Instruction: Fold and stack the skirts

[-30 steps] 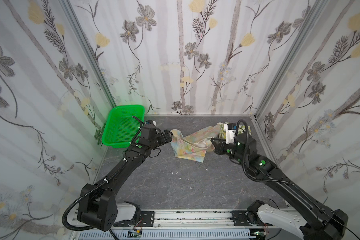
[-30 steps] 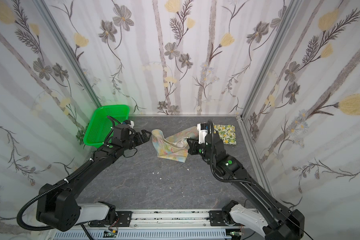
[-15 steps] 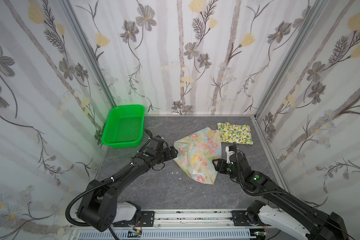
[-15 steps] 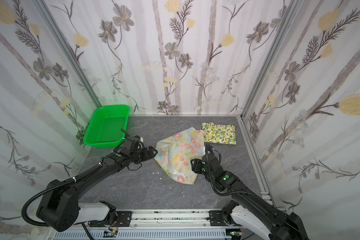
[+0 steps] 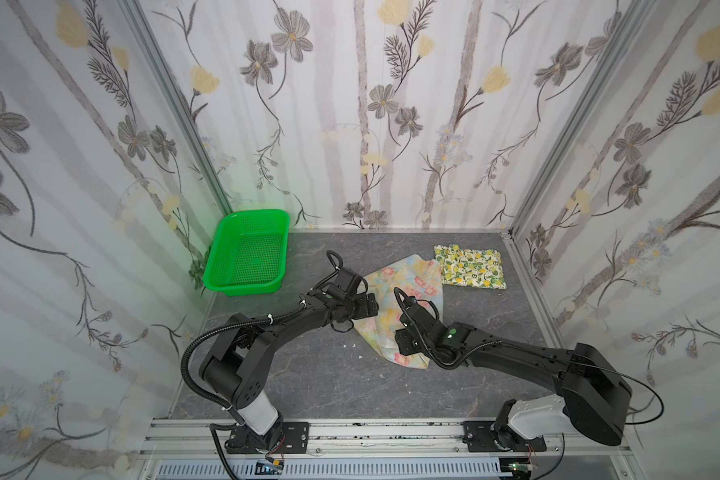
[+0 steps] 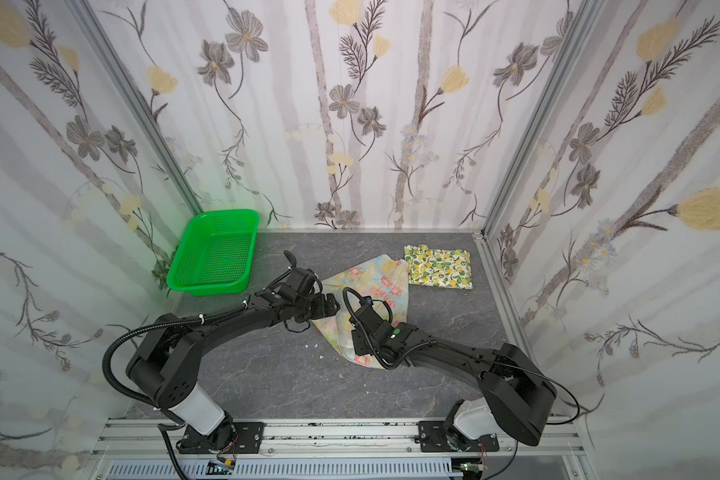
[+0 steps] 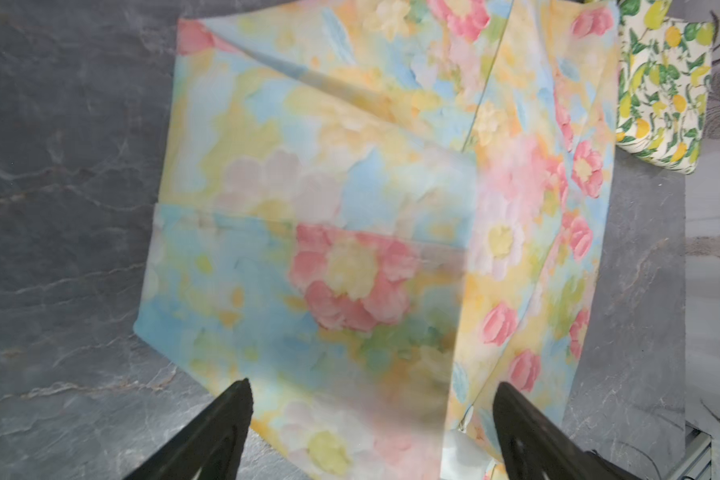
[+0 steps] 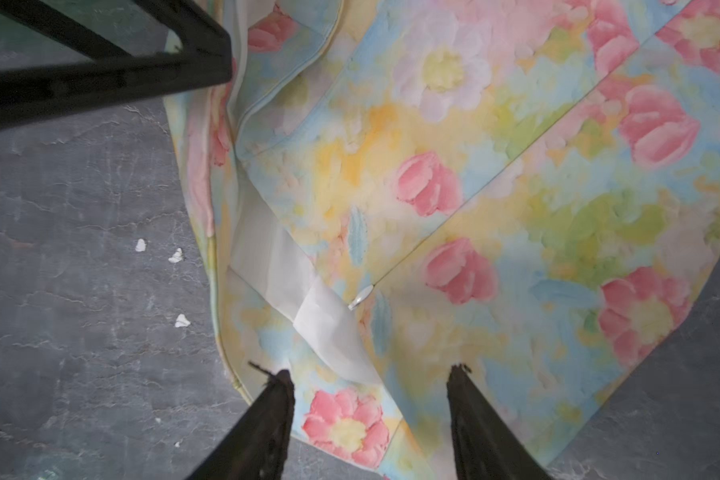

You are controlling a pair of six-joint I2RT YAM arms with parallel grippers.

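The pastel skirt (image 5: 408, 282) (image 6: 377, 276) with pink flowers lies spread and creased on the grey table, in the middle. The lemon skirt (image 5: 470, 270) (image 6: 439, 266) rests folded at the back right, its corner touching the pastel one. My left gripper (image 5: 371, 306) (image 7: 371, 388) hovers open at the pastel skirt's left edge. My right gripper (image 5: 403, 345) (image 8: 373, 374) stands open low over the skirt's near end, with nothing held. The lemon skirt (image 7: 661, 83) also shows in the left wrist view. A left finger (image 8: 100, 79) crosses the right wrist view.
A green perforated basket (image 5: 246, 259) (image 6: 213, 253) sits empty at the back left against the wall. Flowered walls close in three sides. Small white crumbs (image 8: 175, 255) lie on the table beside the skirt.
The pastel skirt was drawn from the back toward the front and now lies on the table. My right gripper has opened and let it go. Both arms have come forward.
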